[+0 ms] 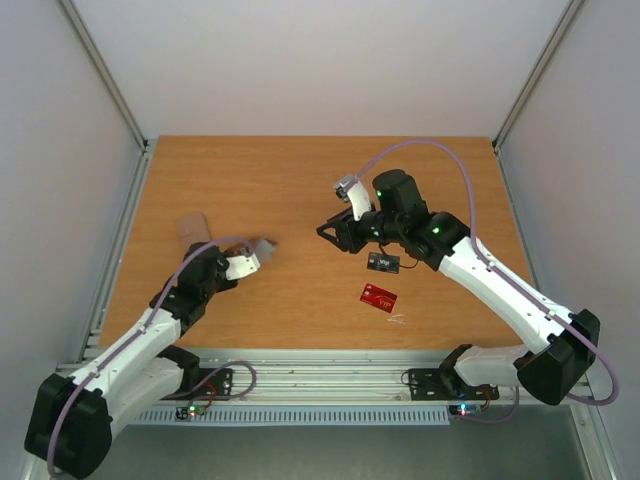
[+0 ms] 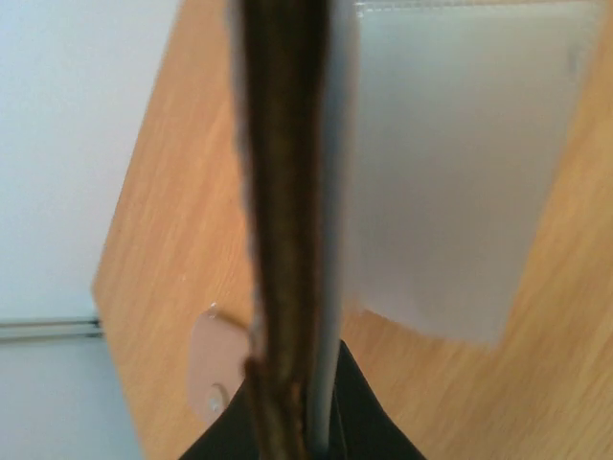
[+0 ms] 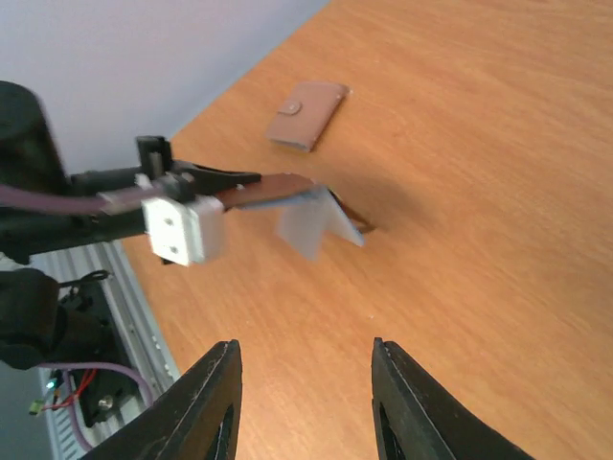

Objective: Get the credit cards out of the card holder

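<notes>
My left gripper is shut on the brown card holder and holds it edge-on above the table. In the left wrist view the holder fills the middle, clamped between the black fingers, and a pale see-through pocket flap hangs open from it. The black card and the red card lie on the table right of centre. The blue card is not plainly seen. My right gripper is open and empty, facing the holder from the right, a short way off.
A second small brown leather piece with a snap tab lies flat on the table beyond the left gripper; it also shows in the right wrist view. The table's left edge and metal rail are close to the left arm.
</notes>
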`<act>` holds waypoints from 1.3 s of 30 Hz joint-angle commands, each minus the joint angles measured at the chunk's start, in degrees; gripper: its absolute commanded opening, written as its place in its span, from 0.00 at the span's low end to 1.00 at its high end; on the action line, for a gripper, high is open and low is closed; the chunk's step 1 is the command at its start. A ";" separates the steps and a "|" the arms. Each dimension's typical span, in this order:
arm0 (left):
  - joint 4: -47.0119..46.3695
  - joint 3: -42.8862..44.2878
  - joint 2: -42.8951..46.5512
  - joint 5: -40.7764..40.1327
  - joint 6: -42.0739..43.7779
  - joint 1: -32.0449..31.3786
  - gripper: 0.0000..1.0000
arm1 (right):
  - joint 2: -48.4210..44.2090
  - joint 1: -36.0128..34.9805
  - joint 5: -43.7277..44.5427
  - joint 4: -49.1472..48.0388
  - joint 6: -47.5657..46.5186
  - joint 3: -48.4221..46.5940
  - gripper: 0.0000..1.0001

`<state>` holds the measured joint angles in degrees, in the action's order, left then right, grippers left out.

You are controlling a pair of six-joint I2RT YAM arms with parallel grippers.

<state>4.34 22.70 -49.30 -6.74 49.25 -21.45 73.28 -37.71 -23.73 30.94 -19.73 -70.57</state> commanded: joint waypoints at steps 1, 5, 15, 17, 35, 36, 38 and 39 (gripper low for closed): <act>-3.53 4.27 -0.65 -9.30 20.86 0.01 0.00 | -0.12 -2.14 -3.15 -4.18 2.93 0.08 0.38; 12.19 12.59 -1.47 -4.42 4.77 0.01 0.00 | 2.16 -4.05 -7.02 -11.26 5.55 -0.19 0.37; 25.73 26.89 -2.04 26.42 -37.90 -0.01 0.00 | 9.13 -7.68 -13.01 -28.76 16.24 -1.19 0.26; 22.35 27.91 -1.68 31.80 -45.57 0.01 0.00 | 9.59 -7.66 -11.15 -29.44 16.71 -1.15 0.23; -13.28 17.95 5.70 61.69 -65.93 0.32 0.00 | 5.19 -2.69 -19.78 -12.92 8.24 -6.92 0.17; -13.66 17.83 5.76 62.15 -66.01 0.34 0.00 | 5.33 -2.71 -20.89 -12.92 8.15 -7.28 0.17; -14.40 17.72 5.84 62.90 -66.21 0.31 0.00 | 5.79 -2.72 -22.88 -13.08 8.04 -7.91 0.16; -14.82 17.58 5.89 63.02 -66.36 0.31 0.00 | 6.15 -2.81 -24.07 -13.16 8.04 -8.12 0.14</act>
<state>-0.84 40.38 -44.86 49.06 -15.73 -20.86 78.32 -40.75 -41.76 16.56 -9.96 -76.47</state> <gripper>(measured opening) 0.054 0.160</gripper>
